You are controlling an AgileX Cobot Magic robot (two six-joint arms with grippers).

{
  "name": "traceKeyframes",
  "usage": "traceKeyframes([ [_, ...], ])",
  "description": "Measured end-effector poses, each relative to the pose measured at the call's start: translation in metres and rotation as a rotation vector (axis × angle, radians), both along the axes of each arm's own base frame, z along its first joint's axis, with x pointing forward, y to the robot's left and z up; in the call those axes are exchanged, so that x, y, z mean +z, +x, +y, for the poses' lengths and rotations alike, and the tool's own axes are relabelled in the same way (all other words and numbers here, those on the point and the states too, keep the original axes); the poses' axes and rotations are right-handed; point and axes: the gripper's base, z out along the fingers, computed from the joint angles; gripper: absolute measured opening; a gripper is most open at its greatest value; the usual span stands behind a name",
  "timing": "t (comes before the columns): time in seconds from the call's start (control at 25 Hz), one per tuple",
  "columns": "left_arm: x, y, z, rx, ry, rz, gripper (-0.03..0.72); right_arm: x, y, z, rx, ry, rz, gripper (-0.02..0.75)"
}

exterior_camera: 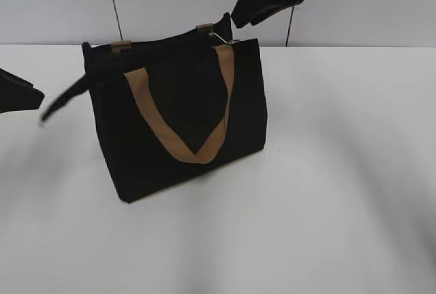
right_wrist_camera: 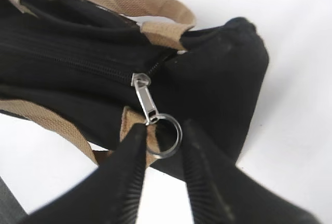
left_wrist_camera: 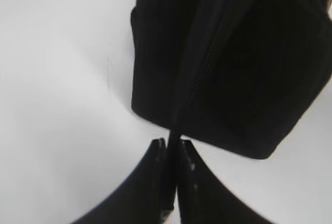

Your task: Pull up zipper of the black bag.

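Worktop [exterior_camera: 327,226]: we see a plain white surface across the lower frame of the exterior view, carrying the bag.
Black bag [exterior_camera: 177,124]: we find it upright at centre-left, a tan handle [exterior_camera: 197,117] looping down its front face.
Left fingers [left_wrist_camera: 171,172]: at the bottom centre of the left wrist view we see them slightly apart, letting go of a thin black strip [left_wrist_camera: 179,115] running from the bag's end; in the exterior view that strip stretches toward the left edge.
Zipper [right_wrist_camera: 93,63]: we see its teeth closed along the bag's top, the silvery pull ring [right_wrist_camera: 165,137] at centre of the right wrist view.
Right fingers [right_wrist_camera: 162,146]: we see them apart, one on either side of the ring, not clamping it.
Right arm: upper right in the exterior view, above the bag's far corner.
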Motion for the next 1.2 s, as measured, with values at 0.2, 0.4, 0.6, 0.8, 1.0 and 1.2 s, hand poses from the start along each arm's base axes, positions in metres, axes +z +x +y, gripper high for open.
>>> traceKeyframes([
  [0.2, 0.001, 0.0, -0.001, 0.083, -0.093, 0.05, 0.54, 0.016, -0.003, -0.009, -0.016, 0.005, -0.041, 0.42],
  [0.4, 0.013, 0.005, 0.001, 0.207, -0.181, 0.141, 0.617, 0.032, -0.012, -0.015, 0.036, -0.055, -0.091, 0.463],
  [0.6, 0.046, 0.016, 0.021, 0.442, -0.056, 0.228, 0.567, 0.049, -0.024, -0.04, -0.009, -0.28, -0.134, 0.468],
  [0.8, 0.088, 0.022, 0.045, 0.693, 0.076, 0.19, 0.536, 0.08, -0.036, -0.074, -0.197, -0.419, -0.193, 0.47],
  [1.0, 0.125, 0.002, 0.046, 0.734, 0.082, 0.126, 0.529, 0.121, -0.06, -0.108, -0.302, -0.354, -0.261, 0.47],
  [1.2, 0.136, -0.049, 0.041, 0.725, 0.079, 0.139, 0.527, 0.142, -0.126, -0.134, -0.355, -0.284, -0.27, 0.47],
])
